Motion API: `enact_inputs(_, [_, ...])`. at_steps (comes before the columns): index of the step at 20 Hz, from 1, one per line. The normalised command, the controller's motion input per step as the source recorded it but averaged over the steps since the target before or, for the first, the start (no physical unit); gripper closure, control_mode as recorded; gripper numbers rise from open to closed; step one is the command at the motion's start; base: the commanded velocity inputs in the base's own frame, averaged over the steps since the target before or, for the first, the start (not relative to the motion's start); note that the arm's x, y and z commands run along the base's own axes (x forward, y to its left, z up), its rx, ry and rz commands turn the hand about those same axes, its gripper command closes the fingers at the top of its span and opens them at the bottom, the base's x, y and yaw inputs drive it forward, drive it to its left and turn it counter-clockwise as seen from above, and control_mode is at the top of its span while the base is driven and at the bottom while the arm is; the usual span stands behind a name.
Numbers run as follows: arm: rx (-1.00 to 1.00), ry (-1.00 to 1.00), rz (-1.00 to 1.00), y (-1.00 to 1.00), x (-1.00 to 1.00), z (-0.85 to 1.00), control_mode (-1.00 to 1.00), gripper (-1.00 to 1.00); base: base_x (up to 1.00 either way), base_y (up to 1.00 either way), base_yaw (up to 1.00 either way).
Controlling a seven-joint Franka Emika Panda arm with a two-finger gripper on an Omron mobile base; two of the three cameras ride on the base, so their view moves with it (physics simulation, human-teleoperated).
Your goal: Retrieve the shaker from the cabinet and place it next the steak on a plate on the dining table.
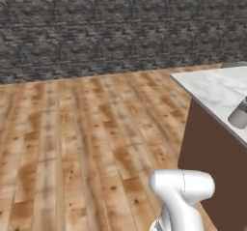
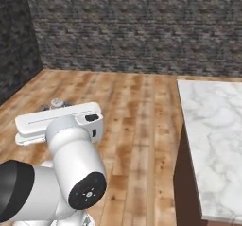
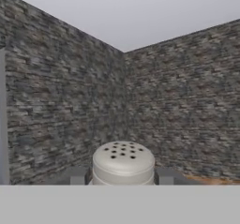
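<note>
With the shaker [image 3: 123,162] clenched between the gripper [image 3: 123,176] fingers, the carrying step was underway, and the next move called for swinging toward the dining table [image 2: 212,135] at three o'clock.

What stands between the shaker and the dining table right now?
Nothing visible. The end effector is shut on the shaker, and bare wooden floor lies between the arm and the dining table on its right.

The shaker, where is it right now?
The shaker sits between the jaws in the hand view, its perforated top facing the brick corner, beside the marble dining table.
</note>
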Motion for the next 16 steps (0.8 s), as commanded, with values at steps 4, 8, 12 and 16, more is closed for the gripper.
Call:
enact_inputs(4, [0.0, 0.0, 0.0, 0.0, 0.0, 0.0, 1.0, 1.0, 1.0, 0.6, -0.17])
enact_inputs(8, [0.0, 0.0, 0.0, 0.0, 0.0, 0.0, 1.0, 1.0, 1.0, 0.76, -0.22])
enact_inputs(12, [0.0, 0.0, 0.0, 0.0, 0.0, 0.0, 1.0, 1.0, 1.0, 0.89, -0.36])
enact_inputs(16, [0.0, 0.0, 0.0, 0.0, 0.0, 0.0, 1.0, 1.0, 1.0, 0.94, -0.6])
